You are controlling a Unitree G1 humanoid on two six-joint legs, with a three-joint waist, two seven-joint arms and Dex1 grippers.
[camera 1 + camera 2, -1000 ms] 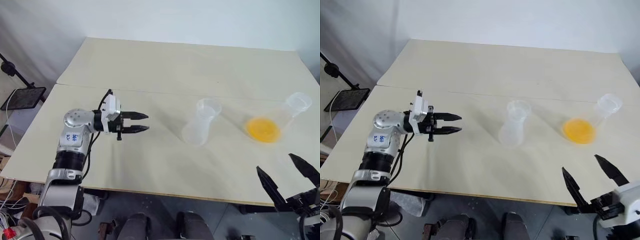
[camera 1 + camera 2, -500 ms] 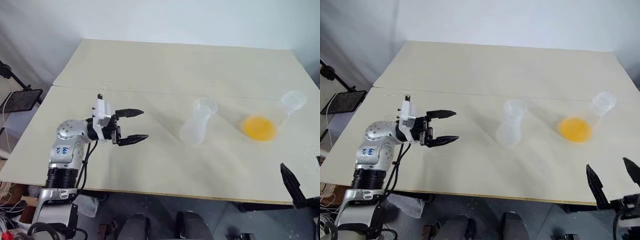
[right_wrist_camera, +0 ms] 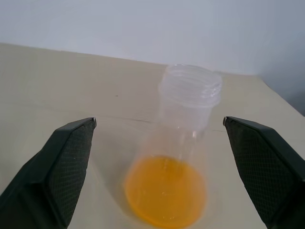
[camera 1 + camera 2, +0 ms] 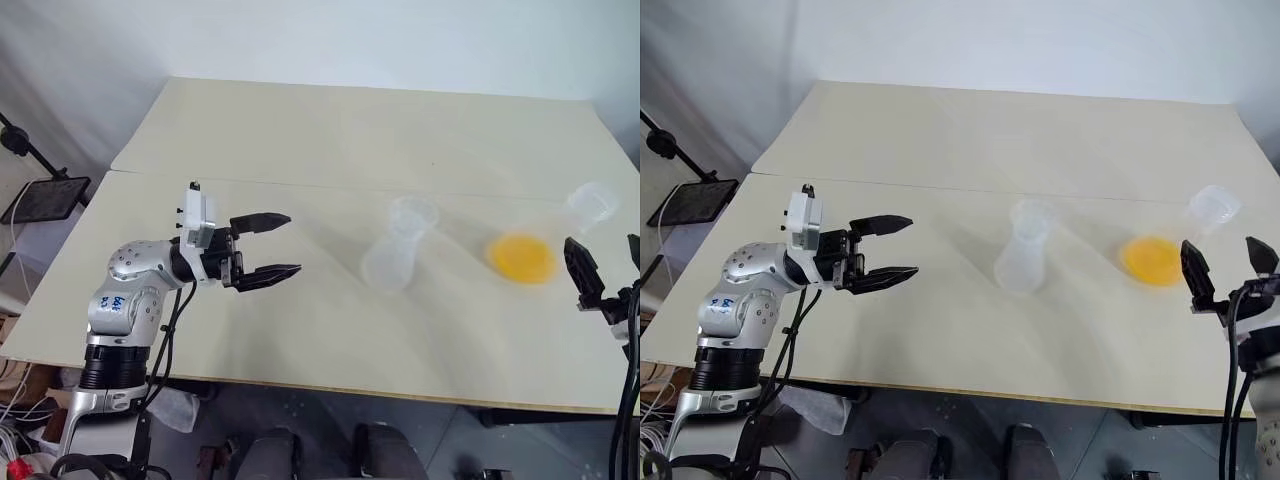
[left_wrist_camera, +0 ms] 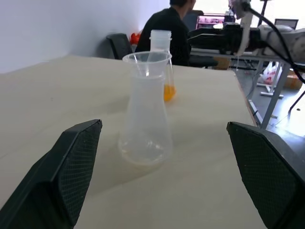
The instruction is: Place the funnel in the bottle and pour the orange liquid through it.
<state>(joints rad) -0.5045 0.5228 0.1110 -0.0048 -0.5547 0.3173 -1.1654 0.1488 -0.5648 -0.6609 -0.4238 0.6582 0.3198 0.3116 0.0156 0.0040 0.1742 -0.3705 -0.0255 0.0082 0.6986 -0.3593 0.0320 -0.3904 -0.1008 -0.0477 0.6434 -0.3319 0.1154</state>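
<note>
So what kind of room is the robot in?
Probably a lab or workshop. Two plastic flasks stand on a plain table, one frosted and one holding orange liquid, and behind them a person sits among desks and a screen.

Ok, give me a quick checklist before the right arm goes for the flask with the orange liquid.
1. Right tool open: ok, its fingers stand wide apart.
2. Right tool lined up with the clear flask: ok, the flask stands between the fingers in the right wrist view, not yet touched.
3. Orange liquid still in its flask: ok, it pools at the bottom, flask upright.
4. Funnel in the bottle: ok by the look of it, a thin clear stem leans inside the neck, though it is hard to make out.
5. Left tool clear of the bottle: ok, open and well apart from it.
</note>
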